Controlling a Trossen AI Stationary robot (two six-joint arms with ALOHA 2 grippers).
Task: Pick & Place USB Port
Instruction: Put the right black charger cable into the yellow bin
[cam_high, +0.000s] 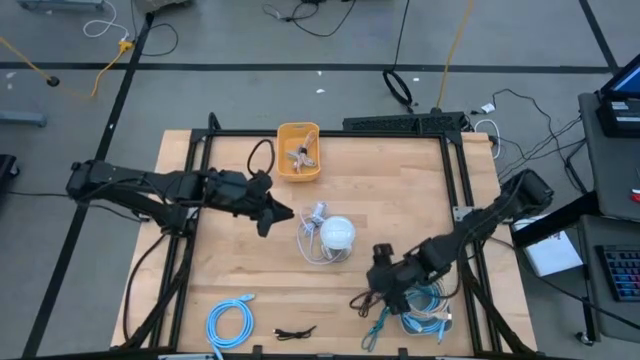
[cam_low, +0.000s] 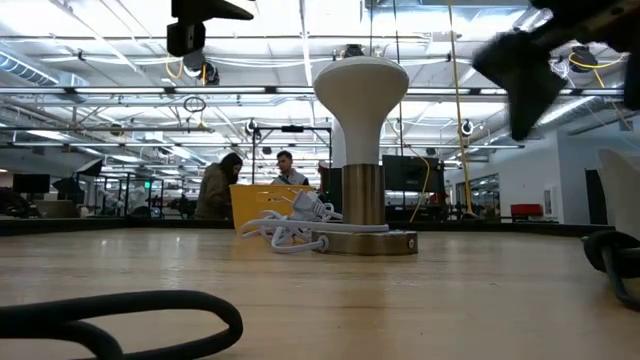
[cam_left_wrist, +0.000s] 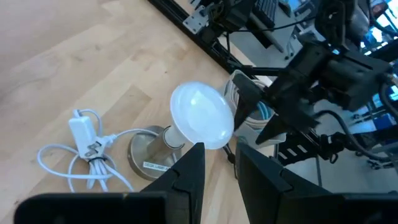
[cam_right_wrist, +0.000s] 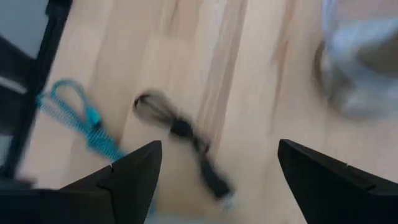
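With its fingers spread wide, the right gripper (cam_right_wrist: 214, 171) hovers over the short black cable (cam_right_wrist: 180, 152), apparently lining up a pick; the left gripper (cam_left_wrist: 217, 171), empty and part-open, waits beside the white mushroom-shaped lamp (cam_left_wrist: 199, 118).

Left arm stretched in from left side, left claw (cam_high: 281, 214) near centre, fingers (cam_left_wrist: 186, 177) narrowly parted. Right arm bent in from right, right claw (cam_high: 383, 290) low near front, fingers (cam_right_wrist: 134, 171) spread wide.

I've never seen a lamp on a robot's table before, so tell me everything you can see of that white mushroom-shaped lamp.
The mushroom lamp stands upright near the middle of the wooden table. It has a smooth, matte white domed shade, a white neck, a brushed-metal column and a flat round metal base with a small label. It looks unlit. Its bundled white cord with plug lies coiled against the base. Neither arm touches it.
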